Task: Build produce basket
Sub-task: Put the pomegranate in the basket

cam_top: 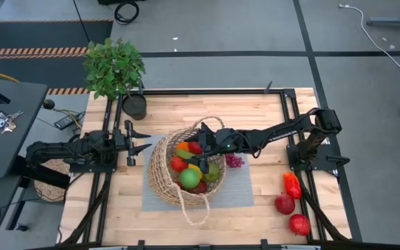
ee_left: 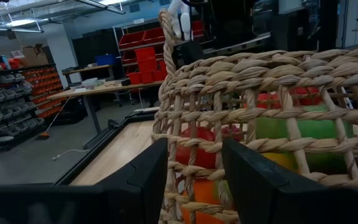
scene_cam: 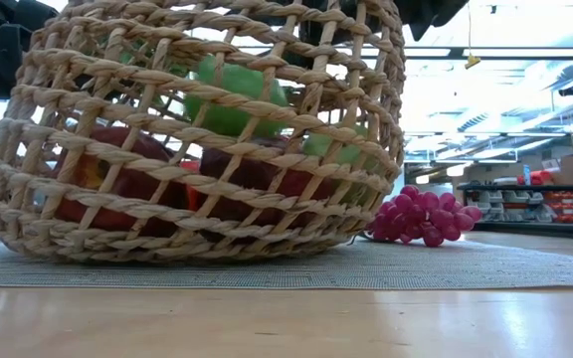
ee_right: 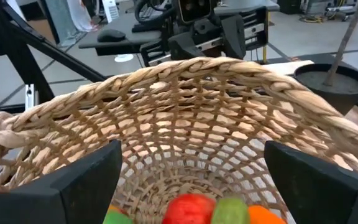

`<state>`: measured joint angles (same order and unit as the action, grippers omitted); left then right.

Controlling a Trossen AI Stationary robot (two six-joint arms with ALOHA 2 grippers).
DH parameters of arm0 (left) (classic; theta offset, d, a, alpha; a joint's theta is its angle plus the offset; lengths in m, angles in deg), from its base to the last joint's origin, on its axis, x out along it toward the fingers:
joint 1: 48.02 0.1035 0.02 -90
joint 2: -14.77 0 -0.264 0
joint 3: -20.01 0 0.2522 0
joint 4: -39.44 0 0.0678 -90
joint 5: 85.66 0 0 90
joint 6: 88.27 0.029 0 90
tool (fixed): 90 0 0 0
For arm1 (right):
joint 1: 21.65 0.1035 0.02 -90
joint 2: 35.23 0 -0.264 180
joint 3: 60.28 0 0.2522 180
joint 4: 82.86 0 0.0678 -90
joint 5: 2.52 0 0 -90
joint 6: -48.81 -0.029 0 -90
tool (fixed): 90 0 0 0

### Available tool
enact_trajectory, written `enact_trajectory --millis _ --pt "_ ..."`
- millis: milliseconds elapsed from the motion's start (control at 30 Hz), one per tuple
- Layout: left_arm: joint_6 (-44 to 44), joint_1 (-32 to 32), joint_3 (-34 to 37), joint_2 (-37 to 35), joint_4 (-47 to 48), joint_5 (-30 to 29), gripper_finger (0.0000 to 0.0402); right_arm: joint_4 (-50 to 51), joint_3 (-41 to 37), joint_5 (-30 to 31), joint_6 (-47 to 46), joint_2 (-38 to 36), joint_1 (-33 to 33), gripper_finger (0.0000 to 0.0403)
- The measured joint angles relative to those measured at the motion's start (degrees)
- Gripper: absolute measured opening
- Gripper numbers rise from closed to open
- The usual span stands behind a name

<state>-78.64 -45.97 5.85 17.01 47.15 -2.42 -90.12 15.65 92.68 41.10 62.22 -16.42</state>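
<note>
Basket (cam_top: 162,182) half filled; right pincer (cam_top: 205,147), fingers wide and empty, should adjust fruit inside before fetching peppers/apples.

Basket (cam_top: 160,173) mid-table on mat (cam_top: 238,194), fruit in it, grapes (cam_top: 235,160) just right, peppers/apples (cam_top: 290,196) far right, plant (cam_top: 114,69) behind-left.

No words, labels, brand names, numbers or signs can be read in any of the four views, whether on the things on the counter or on the bins and shelves in the room behind.
</note>
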Motion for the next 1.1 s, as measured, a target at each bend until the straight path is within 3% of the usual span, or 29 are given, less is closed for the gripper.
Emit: enact_trajectory --millis 267,433,600,733,1100 --pt "0.02 0.01 0.02 -0.02 -0.01 -0.02 0.016 0.41 1.32 2.07 6.13 -5.97 4.69 0.0384" --pt "0.0 0.0 0.0 -0.02 -0.01 0.0 0.016 9.07 1.14 4.39 11.18 -11.75 11.01 0.037" --pt "0.01 0.01 0.02 -0.02 -0.01 -0.01 0.016 20.45 1.27 4.15 10.56 -16.05 17.02 0.0362" --pt "0.02 0.02 0.02 0.0 -0.01 -0.02 0.016 32.72 1.2 4.08 2.48 -16.63 20.45 0.0361" --pt "0.02 0.0 0.02 0.0 -0.01 -0.02 0.016 70.0 1.16 4.43 -35.45 -16.35 28.41 0.0352"
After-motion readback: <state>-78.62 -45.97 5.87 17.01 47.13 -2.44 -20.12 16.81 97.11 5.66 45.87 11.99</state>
